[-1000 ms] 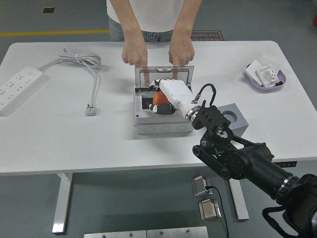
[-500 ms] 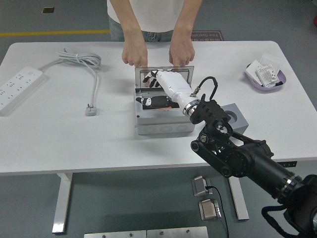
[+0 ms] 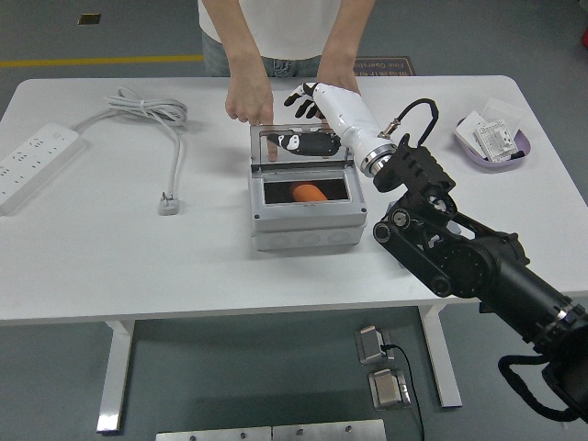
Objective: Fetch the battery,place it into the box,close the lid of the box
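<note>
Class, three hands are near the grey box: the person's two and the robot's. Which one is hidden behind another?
The person's hand at picture right: the robot's white right hand covers it at the lid. The person's other hand shows fully.

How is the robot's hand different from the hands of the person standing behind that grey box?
The robot's right hand is white-backed with black fingers and comes off a black arm; the person's hand is bare. The robot's hand reaches in from the right, above the raised lid; the person's reaches from the far side, fingers on the lid. Both are at the grey box, where an orange battery lies.
</note>
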### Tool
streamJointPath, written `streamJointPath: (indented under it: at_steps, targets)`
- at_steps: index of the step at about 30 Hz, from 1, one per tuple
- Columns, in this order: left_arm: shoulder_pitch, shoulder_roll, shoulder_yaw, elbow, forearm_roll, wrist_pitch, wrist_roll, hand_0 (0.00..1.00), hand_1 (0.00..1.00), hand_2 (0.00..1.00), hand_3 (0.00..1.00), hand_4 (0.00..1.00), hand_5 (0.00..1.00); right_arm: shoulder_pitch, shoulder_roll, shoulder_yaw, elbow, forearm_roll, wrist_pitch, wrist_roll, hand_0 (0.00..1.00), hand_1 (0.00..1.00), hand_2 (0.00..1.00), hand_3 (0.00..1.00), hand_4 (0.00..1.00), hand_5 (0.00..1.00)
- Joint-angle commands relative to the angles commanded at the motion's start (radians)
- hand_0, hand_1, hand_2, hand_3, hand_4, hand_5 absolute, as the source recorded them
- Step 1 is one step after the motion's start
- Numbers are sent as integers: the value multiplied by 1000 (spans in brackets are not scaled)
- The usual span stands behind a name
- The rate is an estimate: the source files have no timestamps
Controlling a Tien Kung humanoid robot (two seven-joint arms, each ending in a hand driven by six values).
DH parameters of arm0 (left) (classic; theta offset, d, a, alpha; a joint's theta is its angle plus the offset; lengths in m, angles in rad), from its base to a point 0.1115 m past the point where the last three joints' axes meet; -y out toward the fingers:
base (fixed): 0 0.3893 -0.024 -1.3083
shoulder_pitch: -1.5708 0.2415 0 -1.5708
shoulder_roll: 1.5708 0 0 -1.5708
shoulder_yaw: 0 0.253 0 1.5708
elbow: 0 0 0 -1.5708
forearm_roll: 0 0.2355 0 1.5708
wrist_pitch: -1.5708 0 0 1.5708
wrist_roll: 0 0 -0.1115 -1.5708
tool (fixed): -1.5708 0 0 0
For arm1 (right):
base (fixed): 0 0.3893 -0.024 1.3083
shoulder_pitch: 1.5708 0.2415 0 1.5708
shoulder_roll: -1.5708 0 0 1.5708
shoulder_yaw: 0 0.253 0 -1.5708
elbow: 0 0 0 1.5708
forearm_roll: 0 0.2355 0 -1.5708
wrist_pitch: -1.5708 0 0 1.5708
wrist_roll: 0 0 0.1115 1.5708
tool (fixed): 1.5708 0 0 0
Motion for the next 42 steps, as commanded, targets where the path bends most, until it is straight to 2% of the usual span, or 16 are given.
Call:
streamJointPath:
  at_steps: [10, 13, 17, 22, 42]
  targets:
    - [-7, 7, 4, 0, -2, -3, 1, 605, 638, 636, 638, 764, 89, 105, 3, -54, -198, 76, 10, 28, 512, 518, 570, 651, 953, 561]
    - [-7, 7, 5, 0, 0, -4, 2, 605, 637, 635, 638, 761, 84, 122, 8, -62, -239, 87, 11, 34, 513, 515, 572, 651, 954, 567]
    - [-9, 8, 6, 0, -1, -3, 1, 605, 637, 635, 638, 761, 84, 120, 12, -76, -258, 97, 12, 36, 513, 515, 572, 651, 954, 567]
    - [-8, 6, 8, 0, -4, -3, 1, 605, 637, 635, 638, 760, 82, 93, 6, -98, -229, 94, 24, 26, 506, 507, 566, 648, 956, 576]
    - [5, -4, 15, 0, -17, 1, -1, 604, 636, 633, 637, 760, 85, -2, -61, -162, 10, 69, 71, -29, 503, 499, 569, 666, 954, 596]
